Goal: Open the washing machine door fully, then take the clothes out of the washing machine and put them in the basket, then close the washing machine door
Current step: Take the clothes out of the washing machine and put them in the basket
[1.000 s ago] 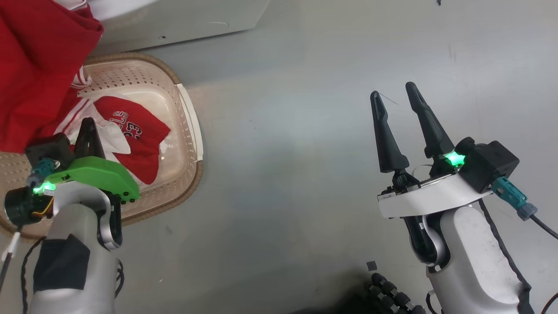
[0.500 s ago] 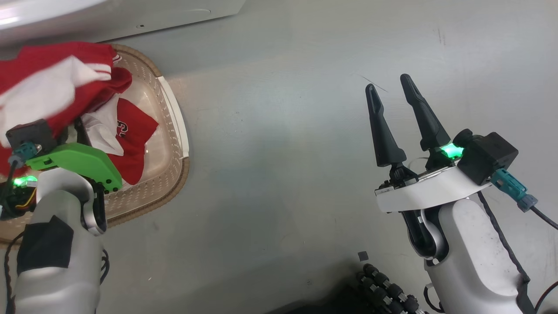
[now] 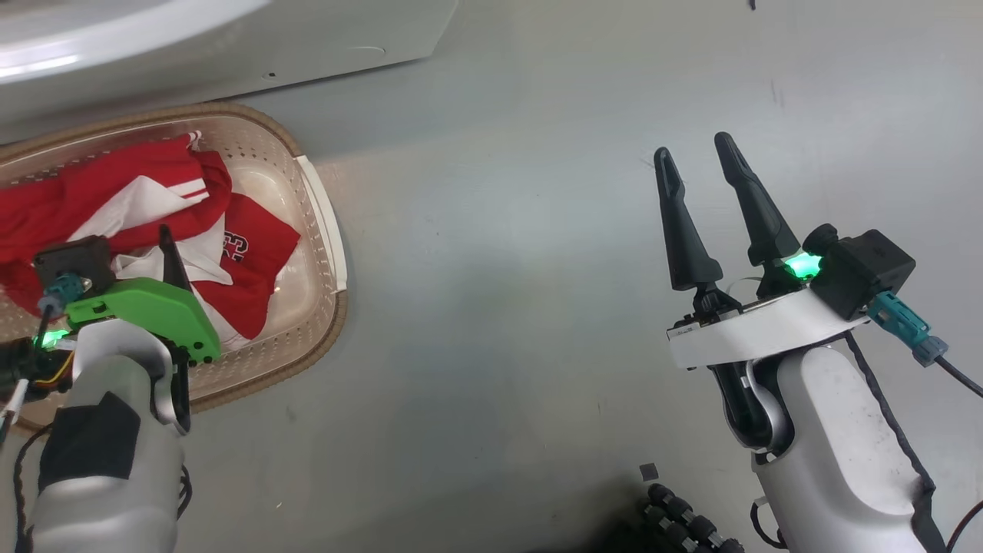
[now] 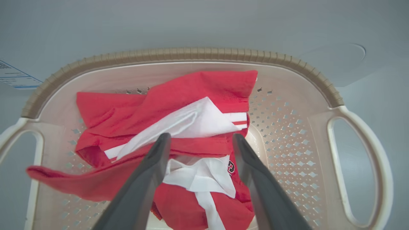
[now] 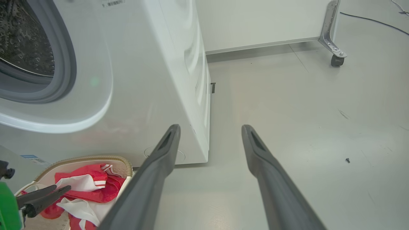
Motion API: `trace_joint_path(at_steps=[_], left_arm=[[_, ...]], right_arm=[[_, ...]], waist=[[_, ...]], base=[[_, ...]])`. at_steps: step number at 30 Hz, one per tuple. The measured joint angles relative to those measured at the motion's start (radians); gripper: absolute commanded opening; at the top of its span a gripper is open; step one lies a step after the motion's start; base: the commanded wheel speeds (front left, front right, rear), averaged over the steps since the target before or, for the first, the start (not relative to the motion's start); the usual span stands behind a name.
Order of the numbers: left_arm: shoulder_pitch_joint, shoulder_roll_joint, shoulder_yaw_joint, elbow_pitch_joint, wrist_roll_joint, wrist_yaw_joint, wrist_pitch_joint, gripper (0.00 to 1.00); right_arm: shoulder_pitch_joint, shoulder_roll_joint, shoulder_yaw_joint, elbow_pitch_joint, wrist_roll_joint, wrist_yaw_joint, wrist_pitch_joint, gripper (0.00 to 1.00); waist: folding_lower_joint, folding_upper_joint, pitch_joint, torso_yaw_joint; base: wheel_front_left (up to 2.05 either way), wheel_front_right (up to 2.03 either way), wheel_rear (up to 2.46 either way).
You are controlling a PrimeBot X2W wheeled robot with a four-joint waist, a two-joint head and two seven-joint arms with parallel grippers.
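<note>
left end effector (image 4: pixel 201 138) spread, empty, over clothes (image 4: pixel 179 95) in basket (image 4: pixel 198 53); right end effector (image 3: pixel 695 153) spread, idle. Lift straight up, avoid snagging cloth.

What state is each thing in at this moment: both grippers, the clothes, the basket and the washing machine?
left gripper, open, empty, poised above the clothes.
right gripper, open, empty, over bare floor.
clothes, crumpled in a heap inside the basket.
basket, upright on the floor, in front of the washing machine.
washing machine, opening uncovered; the visible part of the drum shows no clothes.
</note>
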Motion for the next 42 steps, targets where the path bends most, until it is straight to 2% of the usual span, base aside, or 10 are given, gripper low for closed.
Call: trace_joint_path(at_steps=[11, 18, 21, 31, 42], left_arm=[[0.004, -0.033, -0.076, 0.025, 0.056, -0.041, -0.061, 1.00], [0.027, -0.057, -0.102, -0.033, 0.059, -0.060, -0.087, 1.00], [0.044, -0.062, -0.108, -0.073, 0.059, -0.068, -0.087, 1.00], [0.116, -0.070, -0.130, -0.333, 0.080, -0.076, -0.087, 1.00], [0.274, -0.071, -0.133, -0.511, 0.086, -0.058, -0.087, 1.00]], right_arm=[[0.005, 0.000, -0.020, 0.040, -0.024, 0.000, 0.000, 1.00], [0.039, -0.001, -0.046, 0.086, -0.075, 0.000, 0.000, 1.00], [0.064, -0.007, -0.058, 0.103, -0.084, 0.000, 0.000, 1.00], [0.123, -0.018, -0.086, 0.130, -0.111, 0.001, 0.000, 1.00], [0.181, -0.016, -0.101, 0.131, -0.127, 0.000, 0.000, 1.00]], waist=[[0.0000, 0.0000, -0.086, 0.039], [0.0000, 0.0000, -0.159, 0.078], [0.0000, 0.0000, -0.194, 0.099], [0.0000, 0.0000, -0.329, 0.184], [0.0000, 0.0000, -0.466, 0.246]], base=[[0.00, 0.00, 0.00], [0.00, 0.00, 0.00], [0.00, 0.00, 0.00], [0.00, 0.00, 0.00], [0.00, 0.00, 0.00]])
